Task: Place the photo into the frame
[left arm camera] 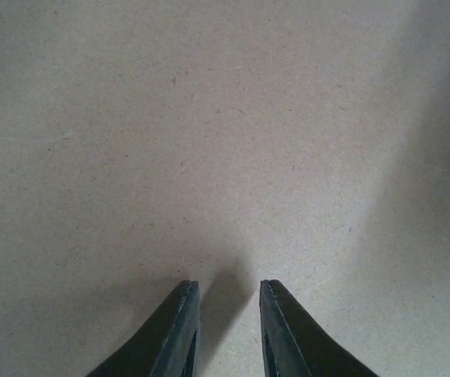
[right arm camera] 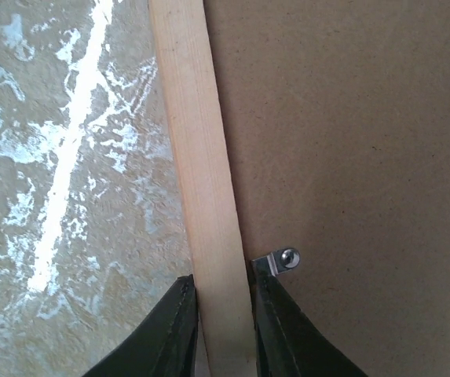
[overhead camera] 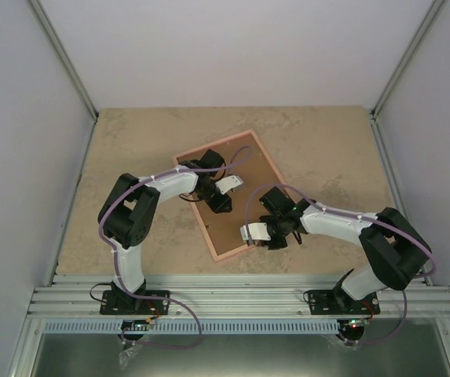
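Pink frame (overhead camera: 231, 254) lies askew in the middle of the table (overhead camera: 130, 141), brown backing board (left arm camera: 225, 157) facing up. Right gripper (right arm camera: 223, 294) is clamped across one frame rail, just beside a small metal clip (right arm camera: 283, 259). Left gripper (left arm camera: 228, 287) hangs over the backing board, fingers slightly apart, nothing between them

The frame (right arm camera: 201, 157) is pale pink, its backing board (right arm camera: 350, 141) plain brown, the table (right arm camera: 67, 157) mottled beige.
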`<state>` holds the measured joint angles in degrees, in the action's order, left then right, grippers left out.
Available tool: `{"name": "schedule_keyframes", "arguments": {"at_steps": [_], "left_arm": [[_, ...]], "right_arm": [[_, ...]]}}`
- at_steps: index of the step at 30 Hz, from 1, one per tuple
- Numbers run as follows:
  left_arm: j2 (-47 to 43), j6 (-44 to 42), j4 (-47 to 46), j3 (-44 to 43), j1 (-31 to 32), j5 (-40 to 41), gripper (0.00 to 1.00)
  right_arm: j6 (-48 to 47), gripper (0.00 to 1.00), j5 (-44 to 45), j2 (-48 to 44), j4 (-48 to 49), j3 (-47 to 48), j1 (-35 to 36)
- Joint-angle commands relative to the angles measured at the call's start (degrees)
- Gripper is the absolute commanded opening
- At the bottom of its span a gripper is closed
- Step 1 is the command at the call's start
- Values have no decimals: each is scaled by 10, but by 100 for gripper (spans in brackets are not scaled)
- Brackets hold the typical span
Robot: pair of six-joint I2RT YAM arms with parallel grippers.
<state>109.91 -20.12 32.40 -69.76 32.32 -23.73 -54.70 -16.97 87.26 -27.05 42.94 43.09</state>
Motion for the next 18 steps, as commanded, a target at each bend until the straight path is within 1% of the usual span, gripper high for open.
{"name": "schedule_keyframes", "arguments": {"at_steps": [1, 2, 3, 4, 5, 6, 8, 10, 12, 16, 18], "left_arm": [[29, -8, 21, 2, 6, 18, 25], [30, -7, 21, 0, 6, 18, 24], [30, -6, 22, -2, 6, 19, 24], [30, -5, 23, -4, 6, 21, 24], [29, -5, 24, -8, 6, 24, 26], [26, -3, 25, -12, 6, 28, 30], [12, -4, 27, -27, 5, 33, 38], [-5, -3, 35, -47, 4, 37, 46], [-20, -1, 47, -72, 3, 36, 50], [-47, 0, 73, -103, 11, 19, 54], [-60, -3, 71, -104, 29, 32, 55]], "right_arm": [[19, 23, -19, -10, -32, -12, 6], [22, 23, -27, -18, -34, -9, 5], [27, 27, -33, -25, -35, -4, 6], [33, 37, -41, -30, -39, 3, 6], [40, 51, -48, -33, -46, 12, 5], [47, 59, -55, -37, -51, 22, 2], [59, 68, -77, -47, -64, 42, -11], [72, 73, -100, -57, -79, 66, -31], [80, 75, -129, -68, -107, 97, -60], [102, 78, -200, -98, -133, 153, -157], [113, 78, -236, -107, -142, 171, -210]]}}
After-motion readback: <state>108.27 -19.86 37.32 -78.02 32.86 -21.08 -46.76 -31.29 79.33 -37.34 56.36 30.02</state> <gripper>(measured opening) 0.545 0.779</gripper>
